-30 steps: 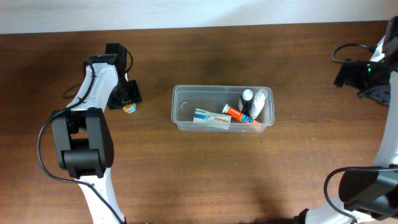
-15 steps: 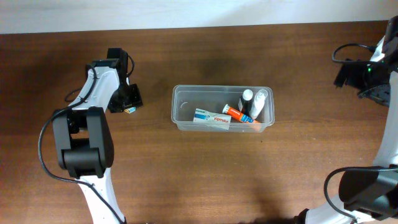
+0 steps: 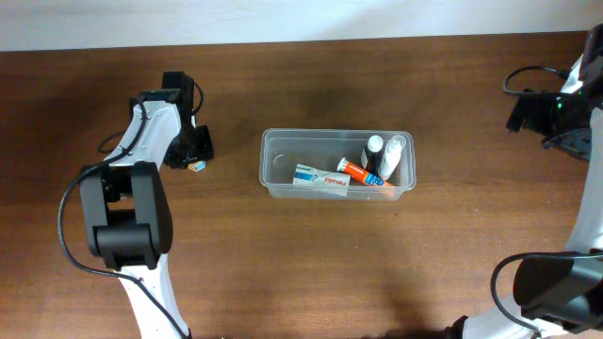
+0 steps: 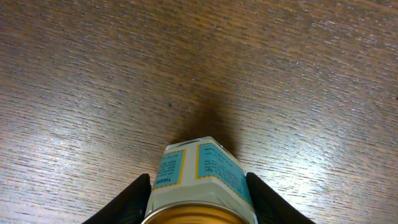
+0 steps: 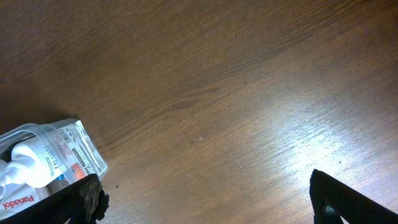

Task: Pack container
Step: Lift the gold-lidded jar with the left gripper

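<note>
The clear plastic container point(image 3: 273, 160) stands mid-table and holds a white-blue box, an orange tube and two bottles, one white and one dark with a white cap. Its corner shows in the right wrist view point(image 5: 65, 146). My left gripper point(image 3: 194, 155) is left of the container, closing on a small hexagonal jar point(image 4: 202, 180) with blue labels and a gold lid; the jar also shows in the overhead view point(image 3: 197, 165). It sits at the table surface. My right gripper point(image 5: 205, 202) is open and empty over bare wood at the far right.
The dark wooden table point(image 3: 311, 264) stretches around the container. A black cable point(image 3: 523, 80) runs by the right arm at the back right. A pale wall edge point(image 3: 283, 19) borders the far side.
The left gripper closed further around the jar between the earliest frame and now. The right arm has not moved.
</note>
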